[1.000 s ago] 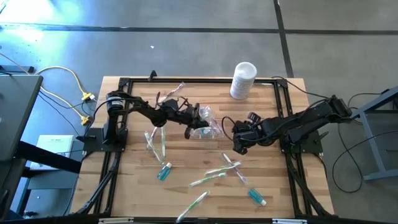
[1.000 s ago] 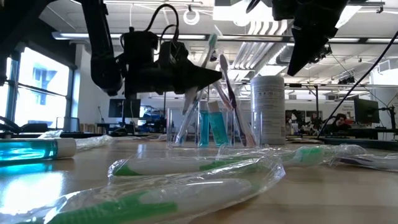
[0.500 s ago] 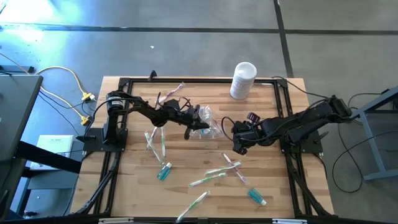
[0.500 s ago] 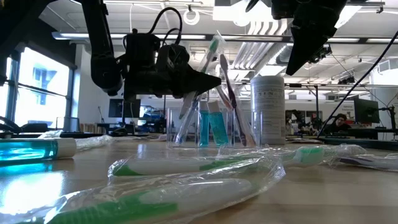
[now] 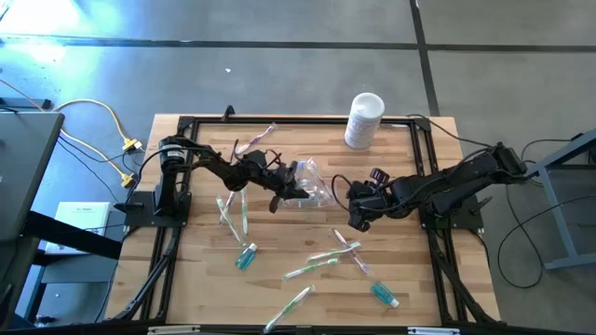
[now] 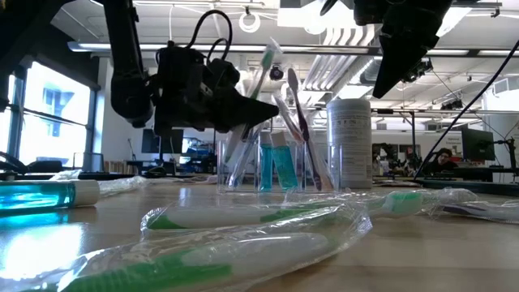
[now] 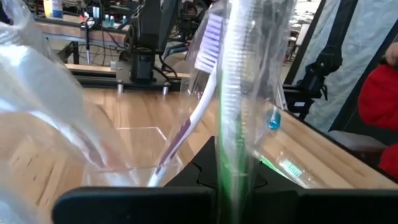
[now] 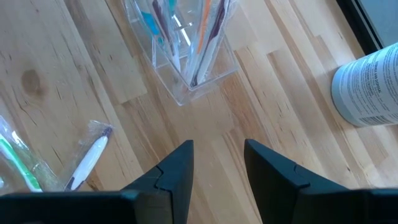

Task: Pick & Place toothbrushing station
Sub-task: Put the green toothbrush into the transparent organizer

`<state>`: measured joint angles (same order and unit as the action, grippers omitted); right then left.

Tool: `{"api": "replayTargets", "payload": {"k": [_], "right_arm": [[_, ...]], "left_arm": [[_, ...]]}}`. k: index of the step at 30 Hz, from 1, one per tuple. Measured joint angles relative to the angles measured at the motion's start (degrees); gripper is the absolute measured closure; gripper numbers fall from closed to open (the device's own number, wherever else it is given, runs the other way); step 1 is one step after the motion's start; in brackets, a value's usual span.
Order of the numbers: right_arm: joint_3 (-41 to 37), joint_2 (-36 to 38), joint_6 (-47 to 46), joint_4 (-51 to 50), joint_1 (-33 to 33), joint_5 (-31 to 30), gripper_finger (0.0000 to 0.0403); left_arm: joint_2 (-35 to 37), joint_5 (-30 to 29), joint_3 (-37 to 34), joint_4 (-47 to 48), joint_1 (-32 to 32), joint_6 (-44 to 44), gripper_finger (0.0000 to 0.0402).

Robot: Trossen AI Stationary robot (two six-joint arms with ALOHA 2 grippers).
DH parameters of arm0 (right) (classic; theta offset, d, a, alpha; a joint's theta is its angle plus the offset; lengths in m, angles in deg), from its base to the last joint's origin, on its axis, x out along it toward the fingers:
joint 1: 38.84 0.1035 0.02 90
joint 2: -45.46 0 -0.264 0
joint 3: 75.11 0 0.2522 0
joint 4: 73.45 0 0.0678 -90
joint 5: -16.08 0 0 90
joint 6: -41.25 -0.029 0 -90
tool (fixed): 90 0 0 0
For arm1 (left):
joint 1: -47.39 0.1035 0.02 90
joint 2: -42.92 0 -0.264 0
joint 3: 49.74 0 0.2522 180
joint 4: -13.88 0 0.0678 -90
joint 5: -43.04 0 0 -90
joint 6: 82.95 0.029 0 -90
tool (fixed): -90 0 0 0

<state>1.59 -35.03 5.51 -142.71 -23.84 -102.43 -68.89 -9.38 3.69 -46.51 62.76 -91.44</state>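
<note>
A small clear cup (image 5: pixel 314 191) stands mid-table; in the low view it holds teal tubes (image 6: pixel 278 166) and several toothbrushes. At its left side my left gripper (image 5: pixel 284 193) is shut on a green toothbrush (image 6: pixel 270 61) in a clear wrapper, whose head rises above the cup. My right gripper (image 5: pixel 359 221) hangs open above the table to the cup's right, pointing slantwise down with nothing between its fingers (image 8: pixel 180 165). More wrapped toothbrushes (image 5: pixel 333 253) and teal tubes (image 5: pixel 246 257) lie flat on the near half of the table. My left gripper pinches the green toothbrush's handle (image 7: pixel 233 177) between its two fingers. The fingers come level from the table's left and lie across the brush. The brush stands nearly upright, bristle head (image 7: pixel 235 74) on top; the gripper hides its lower end.
A white canister (image 5: pixel 364 119) stands at the far edge, right of centre. Two wrapped toothbrushes (image 5: pixel 233 212) lie near the left arm. Another tube (image 5: pixel 385 295) and a toothbrush (image 5: pixel 289 307) lie near the front edge. A black frame (image 5: pixel 298 121) borders the wooden table.
My left gripper has sunk a little and turned at the cup's side, staying shut on the green toothbrush. The brush has tipped with it, so that more of its head end now stands above the gripper in the low view.
</note>
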Motion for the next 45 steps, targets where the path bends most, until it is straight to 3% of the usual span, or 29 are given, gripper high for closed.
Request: {"api": "replayTargets", "payload": {"k": [21, 36, 45], "right_arm": [[0.00, -0.02, 0.21, 0.48, 0.00, 0.00, 0.0269], [0.00, -0.02, 0.23, 0.48, 0.00, 0.00, 0.0269], [0.00, -0.02, 0.19, 0.45, 0.00, 0.25, 0.0269]], "left_arm": [[-1.81, -2.58, -0.43, -2.61, -0.02, -0.33, 0.0279], [-1.81, -2.60, -0.43, -8.21, 0.01, 2.73, 0.0274], [2.79, -1.97, -0.43, -8.30, 0.04, 4.17, 0.0274]]}}
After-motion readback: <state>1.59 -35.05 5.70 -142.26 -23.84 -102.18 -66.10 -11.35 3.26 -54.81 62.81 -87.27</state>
